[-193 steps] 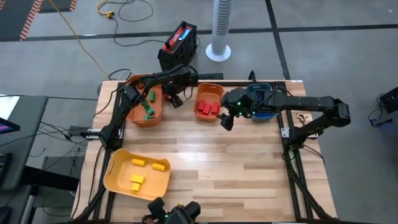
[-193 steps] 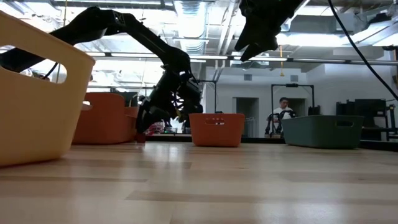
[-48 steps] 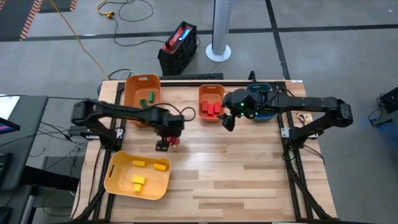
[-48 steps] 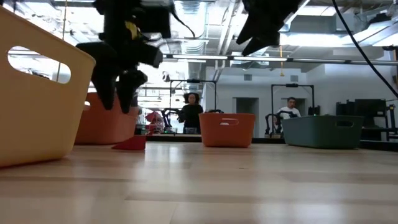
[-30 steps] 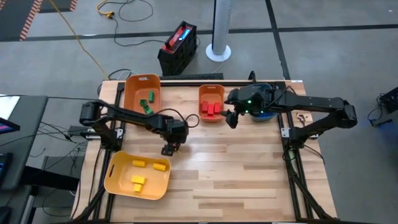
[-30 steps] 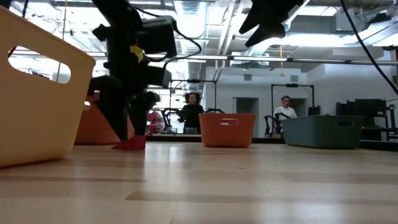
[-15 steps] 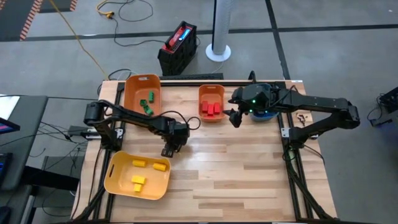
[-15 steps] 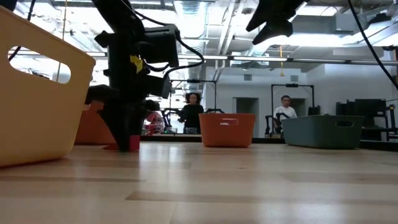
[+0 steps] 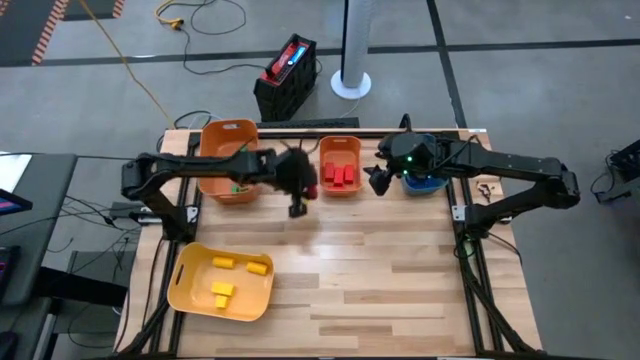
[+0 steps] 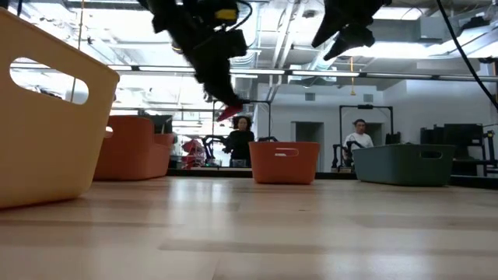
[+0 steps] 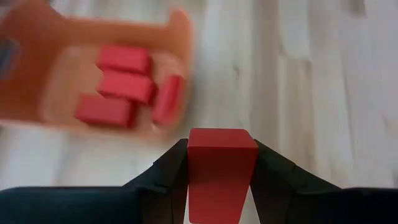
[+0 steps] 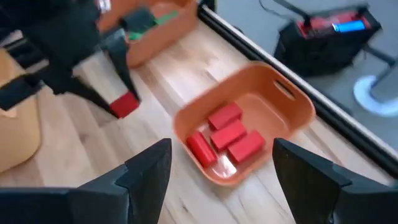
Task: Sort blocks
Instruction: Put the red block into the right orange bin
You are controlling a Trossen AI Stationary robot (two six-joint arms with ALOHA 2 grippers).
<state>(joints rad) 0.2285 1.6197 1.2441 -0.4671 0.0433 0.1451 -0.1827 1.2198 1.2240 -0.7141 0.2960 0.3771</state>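
My left gripper [image 9: 298, 207] hangs above the table just near-left of the small orange bin [image 9: 339, 166] and is shut on a red block [image 11: 221, 168]. The low view shows that block [image 10: 228, 112] high above the table. The small orange bin [image 11: 93, 74] holds several red blocks [image 11: 124, 59]. Green blocks [image 9: 238, 178] lie in the larger orange bin [image 9: 228, 160]. Yellow blocks [image 9: 222, 290] lie in the yellow bin [image 9: 185, 290]. My right gripper [image 9: 378, 180] is open and hovers high beside the teal bin [image 9: 428, 183]. My left gripper pinches the red block by two opposite sides [image 11: 193, 171] between its two fingers [image 11: 168, 177]. The fingers slant down from the table's left. The block is lifted clear of the table, tilted, with one end [image 11: 222, 134] showing past the fingertips.
All three bins along the far edge stand apart. The yellow bin sits at the near left corner. Bare wood [image 9: 380, 260] spreads over the middle and right of the table. People [image 10: 240, 140] stand in the room beyond the far edge.
My left gripper has shut on the red block that lay on the table near the yellow bin. It has lifted the block clear and carried it up and toward the far edge, to beside the small orange bin.
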